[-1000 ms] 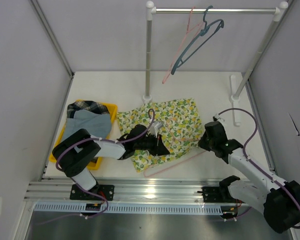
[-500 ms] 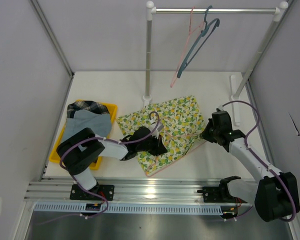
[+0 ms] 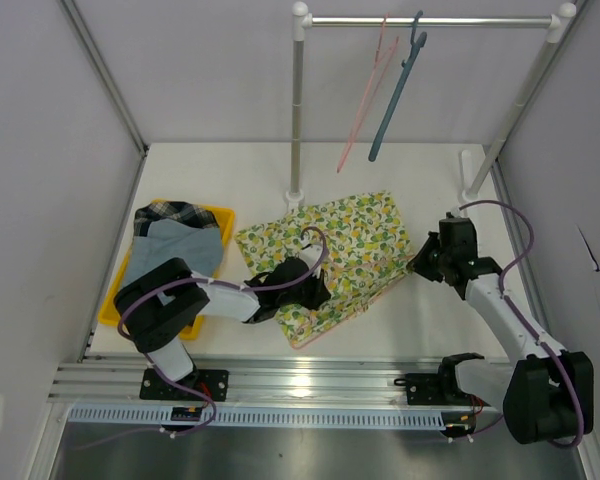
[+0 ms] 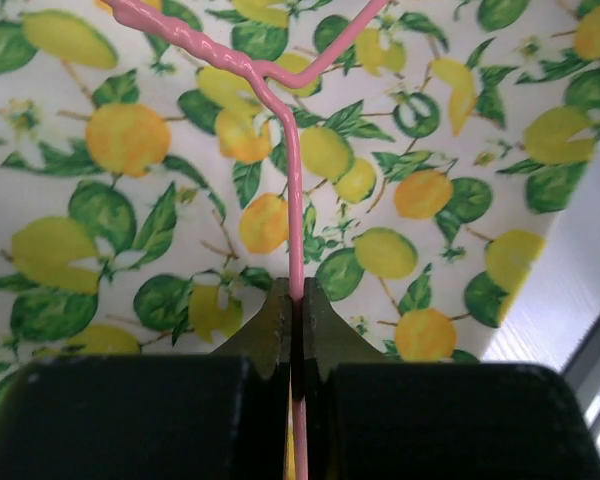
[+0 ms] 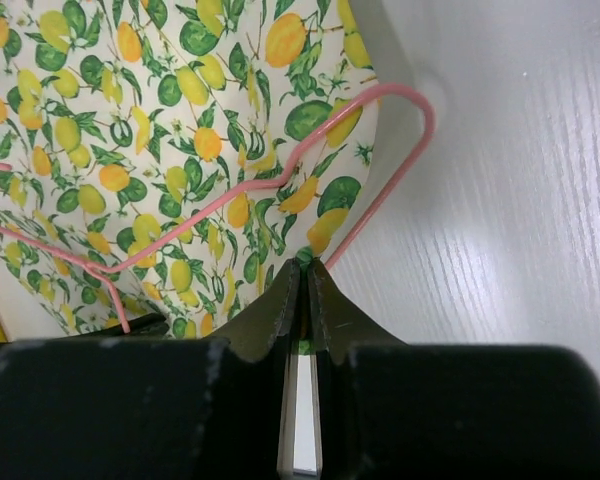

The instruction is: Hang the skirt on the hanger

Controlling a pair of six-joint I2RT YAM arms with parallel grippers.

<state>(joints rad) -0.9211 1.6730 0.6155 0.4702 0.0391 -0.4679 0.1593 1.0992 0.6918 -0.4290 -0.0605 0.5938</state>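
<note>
The skirt [image 3: 345, 240] lies spread flat on the counter [image 3: 230, 170], near the middle and just in front of the rack's post. The hanger [image 4: 292, 200], thin pink wire, rests on top of the print. From above, its long bar runs along the skirt's near-right edge, and in the right wrist view one shoulder bend pokes past the cloth onto bare counter.

The left fingers [image 4: 283, 318] are pressed together on the wire just below the neck twist, apparently to pin the hanger down. The right fingers [image 5: 288, 295] are closed on the skirt's edge beside that shoulder bend, a sliver of green cloth caught between the tips. This looks like a hold for drawing the cloth over the wire.

Judgement: the skirt is not yet on the hanger.

Well to the left, a yellow tray [image 3: 223, 212] holds a plaid shirt [image 3: 175, 213] and a denim shirt [image 3: 180, 245]. A second pink hanger [image 3: 365, 95] and a blue-grey hanger [image 3: 393, 95] hang on the rail [image 3: 480, 20] behind.
</note>
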